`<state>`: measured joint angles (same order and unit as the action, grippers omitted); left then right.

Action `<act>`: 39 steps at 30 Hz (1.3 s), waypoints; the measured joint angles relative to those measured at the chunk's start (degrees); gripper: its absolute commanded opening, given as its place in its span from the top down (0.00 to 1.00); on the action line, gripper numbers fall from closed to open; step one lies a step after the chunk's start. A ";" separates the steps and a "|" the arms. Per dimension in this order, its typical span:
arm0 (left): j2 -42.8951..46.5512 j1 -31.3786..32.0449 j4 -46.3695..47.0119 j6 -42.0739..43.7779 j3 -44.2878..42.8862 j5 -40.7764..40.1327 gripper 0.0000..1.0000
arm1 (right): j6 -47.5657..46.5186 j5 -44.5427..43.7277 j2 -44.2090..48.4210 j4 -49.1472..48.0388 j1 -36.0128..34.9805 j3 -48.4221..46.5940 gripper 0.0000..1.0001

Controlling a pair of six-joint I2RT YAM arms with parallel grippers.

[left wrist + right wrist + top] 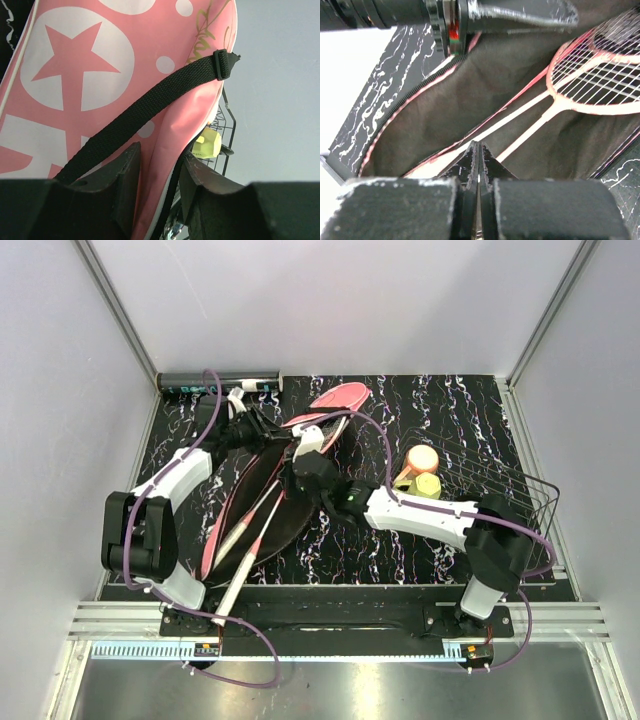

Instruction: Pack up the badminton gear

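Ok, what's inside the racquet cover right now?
Two racquets lie on the racquet cover lining, one white handle poking out the open end. The flap held up by the left gripper, plus both arms, hides the far end.

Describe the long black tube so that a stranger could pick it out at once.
Find the black marbled table and look to its far left corner, by the back wall. The tube lies there on its side along the far edge. It is the only dark round cylinder, pale near its right end, unlike the flat pink cover in the middle.
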<state>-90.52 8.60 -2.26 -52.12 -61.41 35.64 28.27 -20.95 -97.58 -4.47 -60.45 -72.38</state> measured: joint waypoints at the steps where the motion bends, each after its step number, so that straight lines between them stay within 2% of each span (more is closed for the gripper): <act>1: -0.33 -0.02 -0.28 0.07 -0.52 0.50 1.00 | 0.00 0.74 -0.02 0.07 0.09 0.57 0.98; 2: -0.66 -0.04 -0.44 0.17 -1.11 1.05 1.00 | 0.00 1.55 0.00 0.20 0.33 1.09 0.86; 5: -1.14 -0.04 -0.66 0.22 -1.57 1.68 1.00 | 0.92 6.25 0.37 1.57 2.34 2.43 0.62; 6: -1.27 -0.04 -0.74 0.22 -1.57 1.70 1.00 | 1.70 8.09 0.72 2.14 3.52 3.17 0.49; 9: -1.60 -0.04 -1.07 0.20 -1.57 1.68 1.00 | 4.24 14.43 1.64 3.43 7.23 5.42 0.31; 14: -1.60 -0.04 -1.07 0.22 -1.57 1.68 1.00 | 8.00 23.54 1.33 2.47 9.18 8.00 0.27; 19: -1.60 -0.02 -1.07 0.22 -1.57 1.70 1.00 | 11.74 30.03 -3.52 -2.56 8.70 7.39 0.34; 22: -1.60 0.13 -1.05 0.22 -1.57 1.81 1.00 | 14.16 32.74 -6.82 -4.87 8.70 6.82 0.46; 23: -1.60 0.22 -1.05 0.22 -1.57 1.95 1.00 | 15.37 33.51 -7.82 -5.70 8.70 6.80 0.55; 29: -1.70 0.74 -0.98 0.20 -1.66 3.32 1.00 | 19.26 34.14 -8.83 -9.73 8.72 7.54 0.70; 30: -1.86 0.83 -0.98 0.20 -1.81 3.52 1.00 | 19.56 34.03 -8.63 -10.19 8.83 7.96 0.79; 34: -3.02 1.70 -0.09 -0.07 -2.69 4.94 1.00 | 21.92 32.92 -7.61 -12.63 9.66 10.60 1.00; 39: -3.69 2.73 1.97 -0.31 -3.87 7.52 1.00 | 22.82 27.61 -5.11 -12.26 10.75 13.27 1.00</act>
<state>-94.21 11.33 -0.30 -52.42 -65.28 43.16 51.09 6.66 -102.69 -16.73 -49.69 -59.11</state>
